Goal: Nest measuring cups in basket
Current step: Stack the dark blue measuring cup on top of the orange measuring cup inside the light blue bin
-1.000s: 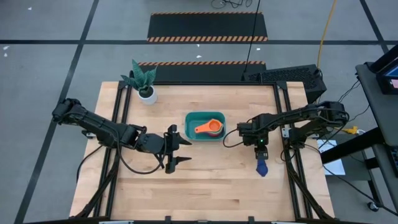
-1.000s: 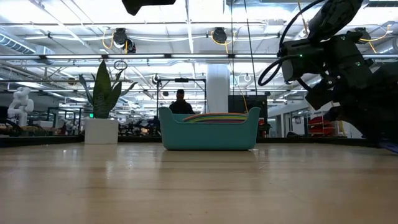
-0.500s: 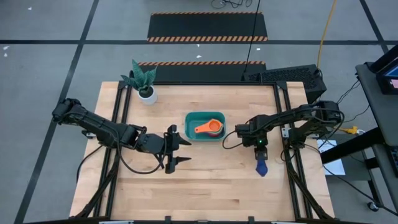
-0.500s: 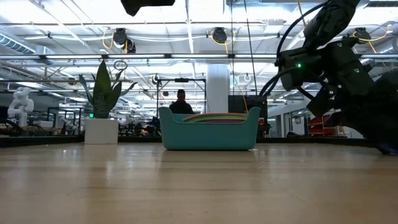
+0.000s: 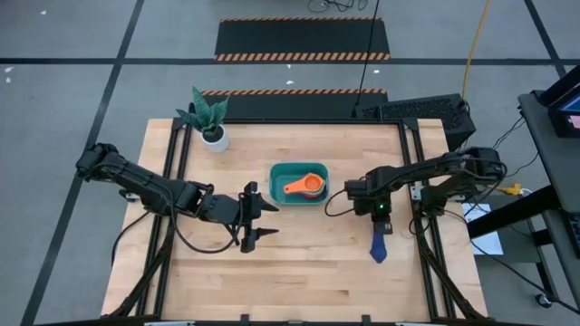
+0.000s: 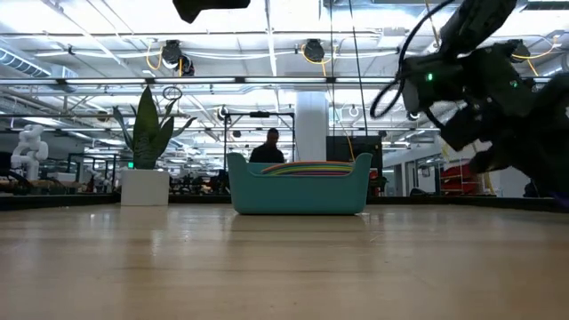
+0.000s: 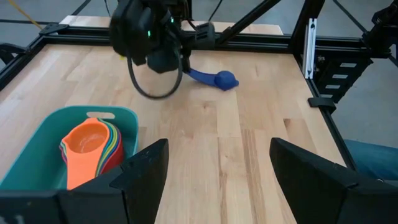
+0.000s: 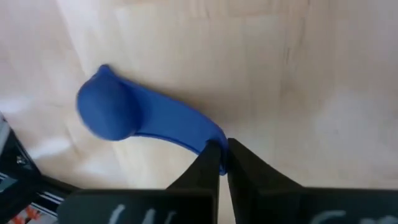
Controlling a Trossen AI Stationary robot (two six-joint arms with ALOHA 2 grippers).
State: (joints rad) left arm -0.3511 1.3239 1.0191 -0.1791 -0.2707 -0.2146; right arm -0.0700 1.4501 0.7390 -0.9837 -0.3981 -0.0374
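Note:
The teal basket point(image 5: 277, 176) stands mid-table with several nested measuring cups point(image 5: 306, 186), an orange one on top point(image 7: 90, 140). A dark blue measuring cup point(image 5: 378, 247) lies on the wood at the right, bowl toward the near edge. My right gripper point(image 8: 222, 163) points steeply down over it, shut on its handle. My left gripper point(image 5: 269, 220) hangs open above the table, just left of the basket and near of it, with nothing between its fingers point(image 7: 146, 174). My right gripper pinches the free end of the dark blue cup's flat handle point(image 8: 209, 138) between its two fingertips. The fingers come from above, slanting down, in line with the handle. The bowl point(image 8: 107, 112) points away from the fingers and seems to rest on the table.
A small white pot with a green plant point(image 5: 213, 134) stands at the far left corner. Metal frame rails point(image 5: 415, 181) run along the table's left and right sides. Bare wood lies along the near edge. A person point(image 6: 270, 147) shows in the room behind the basket.
The dark blue cup has turned a little on the table, and its bowl end now lies slightly nearer the table's left and near edges. My left gripper has kept still.

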